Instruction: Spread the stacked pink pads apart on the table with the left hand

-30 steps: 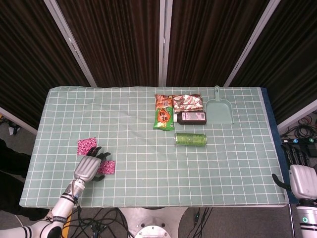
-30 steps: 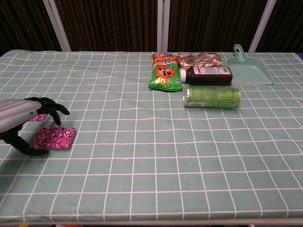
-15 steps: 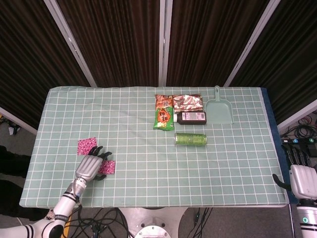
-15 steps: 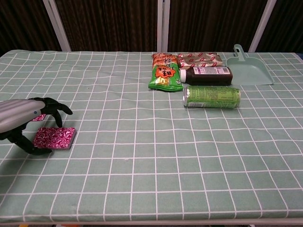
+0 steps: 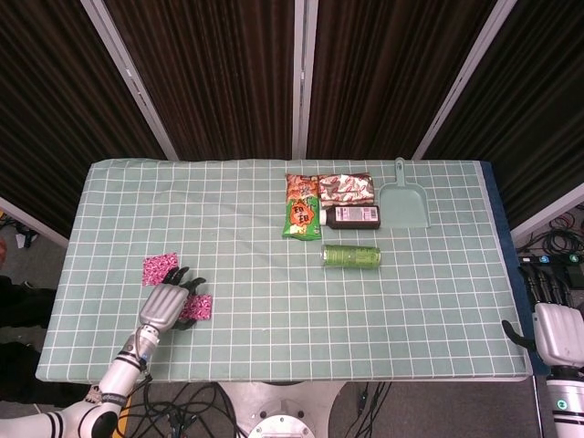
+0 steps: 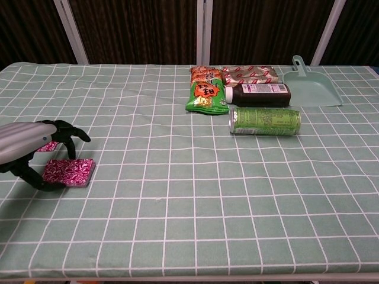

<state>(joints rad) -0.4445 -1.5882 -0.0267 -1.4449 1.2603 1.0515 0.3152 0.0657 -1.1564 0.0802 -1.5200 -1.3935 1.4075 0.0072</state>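
Two pink patterned pads lie apart near the table's front left. One pad (image 5: 160, 268) (image 6: 50, 145) lies farther back; the nearer pad (image 5: 198, 307) (image 6: 70, 172) lies flat just in front of it. My left hand (image 5: 165, 302) (image 6: 32, 148) hovers over the nearer pad's left side, its dark fingers (image 6: 66, 132) curled downward and spread, holding nothing that I can see. Whether the fingertips touch the pad is unclear. My right hand (image 5: 557, 321) hangs off the table's right edge, away from the pads, seen from the back.
Towards the back centre lie a snack bag (image 5: 303, 206) (image 6: 206, 89), a foil packet (image 5: 347, 188), a dark bottle (image 5: 353, 216) (image 6: 258, 94) and a green can (image 5: 350, 257) (image 6: 265, 120). A teal dustpan (image 5: 403, 198) (image 6: 310, 86) sits beside them. The green checked cloth (image 5: 274, 301) covers the table.
The left hand has barely moved; the nearer pad has not visibly moved. The right hand is still.
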